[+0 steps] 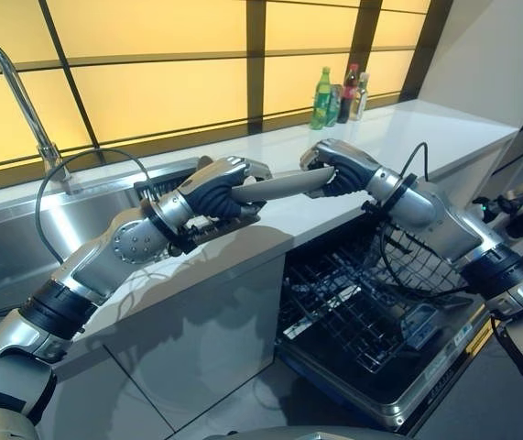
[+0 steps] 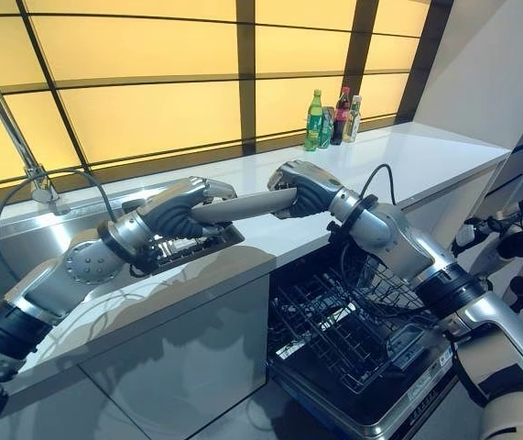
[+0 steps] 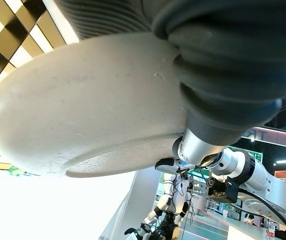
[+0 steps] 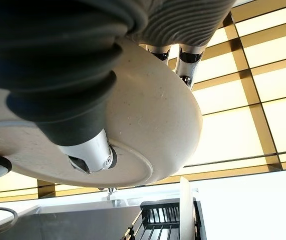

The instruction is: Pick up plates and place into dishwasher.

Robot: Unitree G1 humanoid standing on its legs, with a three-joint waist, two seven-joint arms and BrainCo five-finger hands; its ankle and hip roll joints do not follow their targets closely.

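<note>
Left hand and right hand each pinch an opposite rim of the plate, held level between them above the desk; risk: uneven release mid-handover tips it onto the dishwasher rack below the right hand.

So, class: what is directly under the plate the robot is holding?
The plate, gripped by the left hand and right hand, hangs over the white countertop; below the counter, the open dishwasher's rack looks empty, though arms cover part.
</note>
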